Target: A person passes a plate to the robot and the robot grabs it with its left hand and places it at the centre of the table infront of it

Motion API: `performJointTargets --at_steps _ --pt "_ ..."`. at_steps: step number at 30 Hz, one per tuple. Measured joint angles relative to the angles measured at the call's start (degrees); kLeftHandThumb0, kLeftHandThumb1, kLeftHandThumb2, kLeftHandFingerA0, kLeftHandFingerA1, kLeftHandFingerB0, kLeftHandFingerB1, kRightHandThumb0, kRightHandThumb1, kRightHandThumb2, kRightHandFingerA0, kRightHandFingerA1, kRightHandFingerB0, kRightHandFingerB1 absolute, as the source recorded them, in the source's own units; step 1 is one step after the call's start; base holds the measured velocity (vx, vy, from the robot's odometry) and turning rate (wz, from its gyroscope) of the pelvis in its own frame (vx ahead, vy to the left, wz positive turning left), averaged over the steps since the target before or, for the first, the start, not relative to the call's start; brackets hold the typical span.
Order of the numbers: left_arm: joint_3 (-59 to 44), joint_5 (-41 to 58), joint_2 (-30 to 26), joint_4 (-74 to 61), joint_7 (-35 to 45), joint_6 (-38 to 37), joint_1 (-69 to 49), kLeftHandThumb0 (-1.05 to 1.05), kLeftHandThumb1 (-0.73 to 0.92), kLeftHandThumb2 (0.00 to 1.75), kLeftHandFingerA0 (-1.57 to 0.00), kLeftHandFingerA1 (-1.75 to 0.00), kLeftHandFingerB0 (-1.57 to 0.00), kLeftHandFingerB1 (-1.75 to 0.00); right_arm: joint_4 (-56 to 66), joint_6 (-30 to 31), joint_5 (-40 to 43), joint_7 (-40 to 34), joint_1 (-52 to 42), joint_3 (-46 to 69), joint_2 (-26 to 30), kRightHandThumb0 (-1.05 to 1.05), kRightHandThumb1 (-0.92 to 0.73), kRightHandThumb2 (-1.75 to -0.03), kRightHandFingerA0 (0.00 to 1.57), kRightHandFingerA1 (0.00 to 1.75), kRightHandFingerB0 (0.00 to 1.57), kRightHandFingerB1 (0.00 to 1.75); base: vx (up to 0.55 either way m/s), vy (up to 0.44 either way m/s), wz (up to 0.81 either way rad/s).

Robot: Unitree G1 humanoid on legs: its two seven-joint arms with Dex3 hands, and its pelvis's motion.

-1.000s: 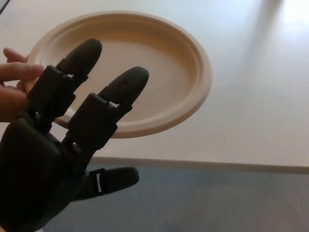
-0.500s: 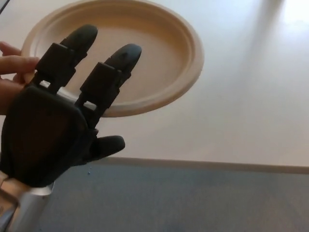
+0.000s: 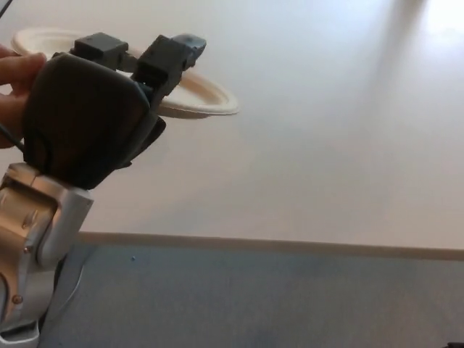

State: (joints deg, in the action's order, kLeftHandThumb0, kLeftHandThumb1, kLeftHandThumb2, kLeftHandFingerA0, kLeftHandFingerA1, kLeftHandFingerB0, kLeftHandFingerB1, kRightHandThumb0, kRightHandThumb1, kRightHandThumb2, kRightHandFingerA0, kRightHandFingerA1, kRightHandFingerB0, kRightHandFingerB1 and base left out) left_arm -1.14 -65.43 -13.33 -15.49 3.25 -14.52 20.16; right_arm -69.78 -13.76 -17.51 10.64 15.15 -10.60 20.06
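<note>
Up at the far left, the robot's left hand [image 3: 90,119] covers much of the plate [image 3: 206,98], its black back turned toward the camera. Two fingers [image 3: 170,54] reach over the top of the plate and bend down onto its near rim; the thumb is partly hidden behind the palm, so whether the plate is truly pinched from below cannot be told. The plate is pale and beige, seen almost edge-on, tilted only slightly, and held above the counter [image 3: 326,145] rather than resting on it. Its right rim juts out past the fingers toward the middle of the scene.

At the far left edge, a person's hand [image 3: 18,87] is touching the plate's left side, partly hidden by the robot's palm. Below the black hand, the silver wrist and forearm [image 3: 32,239] run down to the near left corner.

The counter is light and smooth, spreading across the far and right parts of the scene. Its near edge runs across the lower third, with grey floor [image 3: 275,297] below. The right hand does not show.
</note>
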Motion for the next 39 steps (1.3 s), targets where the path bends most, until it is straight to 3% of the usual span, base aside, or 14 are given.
performJointTargets --at_steps 4,5,7,8,19,24,26,27,28,29,31,36,37,39 --pt "1.7 -1.7 -1.0 3.5 -1.4 2.2 1.3 -0.34 0.56 0.60 -0.98 -1.50 -0.90 -0.51 0.0 0.0 0.0 0.2 0.0 -0.1 0.0 -0.83 -0.64 -1.08 0.34 0.63 0.22 0.53 0.00 0.000 0.00" --pt "2.3 -2.3 -1.0 4.4 -2.0 3.0 1.6 -0.30 0.61 0.58 -0.91 -1.59 -0.89 -0.60 0.0 0.0 0.0 0.2 0.0 -0.1 0.0 -0.83 -0.64 -1.08 0.33 0.63 0.22 0.53 0.00 0.000 0.00" --pt "3.1 -3.6 -1.0 5.4 -3.1 4.4 1.8 -0.30 0.61 0.58 -0.92 -1.55 -0.89 -0.58 0.1 0.0 0.0 0.2 0.1 -0.1 0.0 -0.84 -0.64 -1.08 0.33 0.63 0.22 0.53 0.00 0.000 0.00" --pt "3.4 -3.9 -1.0 5.6 -3.4 4.8 1.8 -0.33 0.62 0.62 -0.98 -1.48 -0.87 -0.49 0.1 0.0 0.0 0.2 0.1 -0.1 0.0 -0.84 -0.64 -1.09 0.33 0.63 0.22 0.53 0.00 0.000 0.00" --pt "7.2 -5.8 -2.2 6.5 -9.3 8.9 1.9 -0.33 0.60 0.58 -0.96 -1.47 -0.89 -0.52 0.2 -0.1 0.0 0.9 0.4 -0.1 0.1 -0.84 -0.64 -1.08 0.33 0.63 0.24 0.54 0.00 0.000 0.00" --pt "7.9 -5.5 -2.3 6.4 -13.4 8.8 1.8 -0.28 0.59 0.57 -0.97 -1.52 -0.85 -0.77 0.2 -0.1 -0.1 1.0 0.4 -0.1 0.1 -0.87 -0.64 -1.09 0.33 0.63 0.27 0.54 0.00 0.000 0.00" --pt "8.2 -5.3 -2.3 6.4 -15.2 8.7 1.8 -0.23 0.65 0.59 -0.92 -1.59 -0.72 -1.11 0.2 -0.1 -0.1 1.0 0.4 -0.1 0.1 -0.86 -0.65 -1.09 0.34 0.64 0.25 0.54 0.00 0.000 0.00" --pt "8.4 -5.2 -2.3 6.6 -16.1 8.6 1.8 -0.21 0.70 0.62 -0.81 -1.65 -0.61 -1.23 0.2 -0.1 -0.1 1.0 0.4 -0.1 0.1 -0.86 -0.65 -1.09 0.34 0.64 0.25 0.54 0.00 0.000 0.00" --pt "8.5 -5.2 -2.3 6.9 -17.0 8.2 1.8 -0.21 0.70 0.62 -0.81 -1.65 -0.61 -1.23 0.2 -0.1 -0.1 1.0 0.4 -0.1 0.1 -0.86 -0.65 -1.09 0.34 0.64 0.25 0.54 0.00 0.000 0.00" --pt "8.8 -5.1 -2.3 7.2 -18.1 7.8 1.8 -0.18 0.71 0.61 -0.78 -1.65 -0.55 -1.37 0.2 -0.1 -0.1 1.0 0.4 -0.1 0.1 -0.87 -0.64 -1.09 0.34 0.64 0.25 0.54 0.00 0.000 0.00" --pt "9.1 -5.1 -2.3 7.7 -19.4 7.3 1.9 -0.21 0.70 0.62 -0.78 -1.64 -0.55 -1.41 0.2 -0.1 -0.1 1.0 0.4 -0.1 0.1 -0.86 -0.64 -1.09 0.34 0.64 0.24 0.53 0.00 0.000 0.00" --pt "10.5 -5.1 -2.2 9.9 -23.6 5.6 2.7 -0.23 0.71 0.65 -0.82 -1.61 -0.64 -1.25 0.2 -0.1 -0.1 1.0 0.4 -0.2 0.1 -0.86 -0.65 -1.09 0.35 0.64 0.25 0.53 0.00 0.000 0.00" --pt "10.9 -5.0 -2.1 10.4 -24.3 5.3 2.9 -0.22 0.75 0.62 -0.78 -1.68 -0.56 -1.33 0.2 -0.1 -0.2 1.0 0.4 -0.2 0.1 -0.84 -0.81 -0.65 0.35 0.58 0.34 0.46 0.00 0.000 0.00" --pt "12.0 -5.0 -1.9 12.1 -26.4 4.3 3.6 -0.21 0.76 0.63 -0.80 -1.70 -0.56 -1.36 0.2 -0.1 -0.2 1.0 0.4 -0.3 0.1 -0.84 -0.82 -0.65 0.35 0.58 0.34 0.47 0.00 0.000 0.00"
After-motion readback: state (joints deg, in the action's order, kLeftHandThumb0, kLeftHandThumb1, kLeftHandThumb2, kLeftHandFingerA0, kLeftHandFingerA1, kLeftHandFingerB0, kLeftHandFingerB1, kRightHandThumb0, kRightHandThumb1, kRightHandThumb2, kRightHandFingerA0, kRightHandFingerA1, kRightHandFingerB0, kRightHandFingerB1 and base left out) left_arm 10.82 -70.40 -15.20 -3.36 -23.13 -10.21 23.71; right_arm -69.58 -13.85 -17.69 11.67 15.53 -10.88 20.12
